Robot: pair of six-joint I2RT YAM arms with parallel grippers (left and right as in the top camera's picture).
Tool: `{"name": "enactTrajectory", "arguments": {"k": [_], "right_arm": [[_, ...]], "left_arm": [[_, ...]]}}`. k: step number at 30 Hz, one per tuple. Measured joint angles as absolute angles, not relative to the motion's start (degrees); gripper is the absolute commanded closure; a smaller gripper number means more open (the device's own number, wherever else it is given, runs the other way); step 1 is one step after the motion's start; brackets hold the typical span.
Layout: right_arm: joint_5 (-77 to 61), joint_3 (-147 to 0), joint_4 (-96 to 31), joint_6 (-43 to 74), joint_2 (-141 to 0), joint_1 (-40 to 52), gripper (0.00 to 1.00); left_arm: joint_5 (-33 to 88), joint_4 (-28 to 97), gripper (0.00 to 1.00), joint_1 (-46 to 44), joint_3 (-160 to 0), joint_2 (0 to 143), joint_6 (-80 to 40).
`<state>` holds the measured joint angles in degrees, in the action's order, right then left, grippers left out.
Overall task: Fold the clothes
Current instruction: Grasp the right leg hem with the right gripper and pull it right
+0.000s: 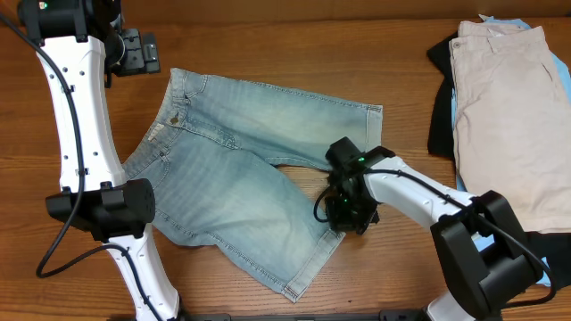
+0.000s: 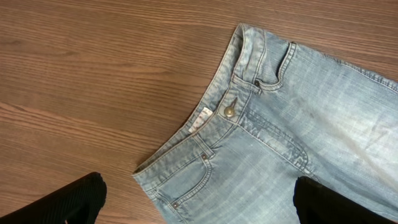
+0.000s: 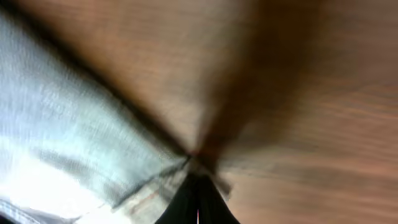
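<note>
Light-blue faded denim shorts (image 1: pixel 223 178) lie spread flat on the wooden table, waistband to the upper left, legs to the right and lower right. My left gripper (image 1: pixel 136 49) is open and empty, held above the table just past the waistband. The left wrist view shows the waistband button and pockets (image 2: pixel 298 124) between its wide-apart fingers (image 2: pixel 199 186). My right gripper (image 1: pixel 342 212) is low at the inner edge of the lower leg. The blurred right wrist view shows its fingers (image 3: pixel 198 163) closed together, at the denim edge (image 3: pixel 62 137).
A pile of other garments sits at the right edge of the table: a beige one (image 1: pixel 504 107) on top, a black one (image 1: pixel 442 98) under its left side and a sky-blue one (image 1: pixel 456 111) showing between them. Bare wood (image 1: pixel 268 45) lies behind the shorts.
</note>
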<state>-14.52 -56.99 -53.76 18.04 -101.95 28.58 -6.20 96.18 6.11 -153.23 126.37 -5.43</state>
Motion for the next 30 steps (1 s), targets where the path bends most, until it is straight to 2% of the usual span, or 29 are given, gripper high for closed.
{"name": "enactTrajectory", "arguments": {"k": [10,13,15,17,18,25,29,30], "right_arm": [[-12.93,-57.28,-44.16,18.44,-101.95,11.35,0.95],[-16.45,-58.35,-45.95,15.09,-101.95,8.56,0.67],[-19.53,-59.18,-48.45,11.79,-101.95,8.6,0.52],[-22.9,-59.92,-52.27,7.01,-101.95,10.22,0.41],[-23.42,-59.94,-52.75,6.76,-101.95,10.66,0.39],[-24.91,-59.11,-55.29,1.76,-101.95,21.21,0.37],[-23.83,-58.22,-54.06,2.98,-101.95,25.39,0.41],[-23.0,-57.93,-53.65,3.62,-101.95,26.46,0.45]], "left_arm": [[-6.2,96.62,0.0,6.11,-153.23,126.37,-5.43],[-6.2,96.64,0.0,6.11,-153.23,126.37,-5.41],[-6.2,96.66,0.0,6.11,-153.23,126.37,-5.39],[-6.2,96.66,0.0,6.11,-153.23,126.37,-5.39],[-6.2,96.66,0.0,6.11,-153.23,126.37,-5.39],[-6.2,96.62,0.0,6.11,-153.23,126.37,-5.39],[-6.2,96.62,0.0,6.11,-153.23,126.37,-5.39],[-6.2,96.64,0.0,6.11,-153.23,126.37,-5.39]]}}
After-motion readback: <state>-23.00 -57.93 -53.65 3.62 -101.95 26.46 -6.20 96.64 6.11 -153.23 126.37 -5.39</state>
